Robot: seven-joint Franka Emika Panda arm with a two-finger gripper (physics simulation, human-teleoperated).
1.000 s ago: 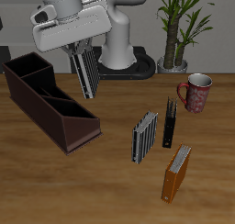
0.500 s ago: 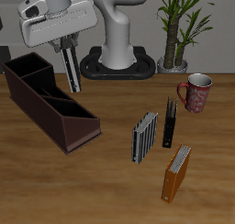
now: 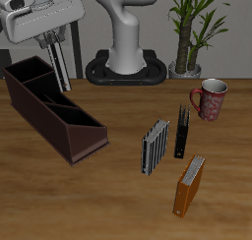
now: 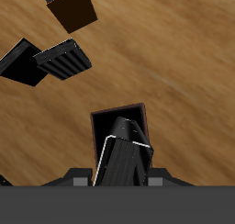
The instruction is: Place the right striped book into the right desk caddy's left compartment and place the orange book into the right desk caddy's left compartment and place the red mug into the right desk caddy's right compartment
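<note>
1. Exterior view: gripper (image 3: 57, 49) clamped on the right striped book (image 3: 61, 65), held upright, long axis vertical, hanging below the fingers.
2. Directly beneath and slightly toward the table's front: the right desk caddy (image 3: 54, 114), long axis running diagonally away from the tool toward its slanted low end.
3. Held book poised over the caddy's taller end; cannot tell from this view whether above the squarish section or past the caddy's back wall.
4. Target, the longer slanted-end section, judged to lie farther along the caddy's axis from the tool, toward the table's front.
5. Well apart from the tool, nearer the front edge: second striped book (image 3: 155, 147), slim black book (image 3: 182, 132), orange book (image 3: 190, 185); red mug (image 3: 211, 98) farther off beside the plant (image 3: 195, 28).
6. Wrist view: book (image 4: 122, 159) gripped between the fingers, edge-on, covering much of a dark box opening (image 4: 120, 119) just beyond it.
7. Away from the tool in this view: striped book (image 4: 63, 60), black book (image 4: 20, 62), orange book (image 4: 71, 6), all lying clear on the table (image 4: 174, 53).
</note>
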